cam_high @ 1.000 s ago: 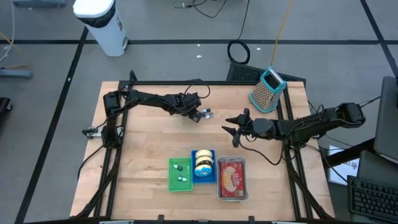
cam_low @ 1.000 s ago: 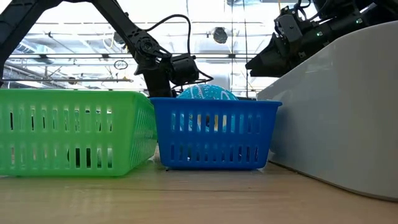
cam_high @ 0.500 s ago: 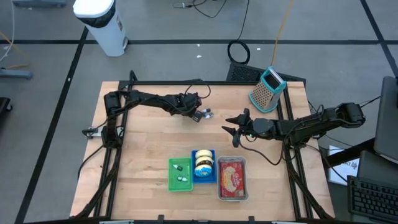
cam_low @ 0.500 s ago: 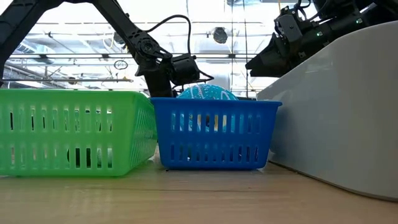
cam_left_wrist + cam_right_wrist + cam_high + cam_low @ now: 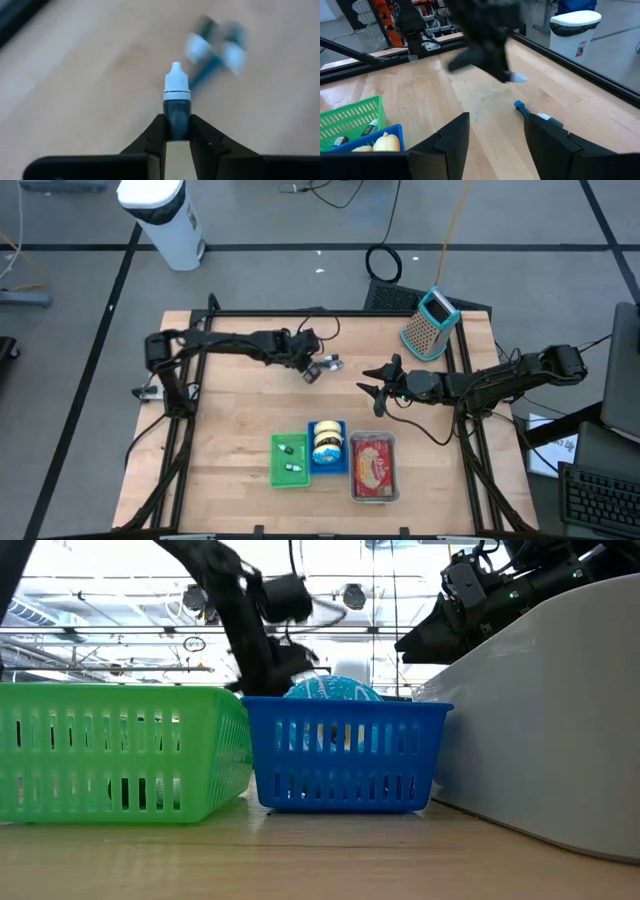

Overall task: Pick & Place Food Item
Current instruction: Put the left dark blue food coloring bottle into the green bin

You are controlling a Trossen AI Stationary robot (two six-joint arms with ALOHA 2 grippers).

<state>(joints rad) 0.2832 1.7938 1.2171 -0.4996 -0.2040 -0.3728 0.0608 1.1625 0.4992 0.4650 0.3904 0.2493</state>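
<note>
The left gripper (image 5: 174, 131) pinched a dropper bottle (image 5: 177, 102), cap forward, probably bound for the green basket (image 5: 289, 462) at six o'clock. The right gripper (image 5: 375, 387) waited open and empty at three o'clock.

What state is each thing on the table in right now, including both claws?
Left claw: shut on a small dropper bottle, lifted above the table.
Small dropper bottle: held between the fingers, white cap on.
Right claw: open, empty, hovering over the wood.
Green basket: holds two small bottles.
Blue basket: holds round food items.
Clear tray: holds a red packet.
Two bottles: lying on the table.
</note>
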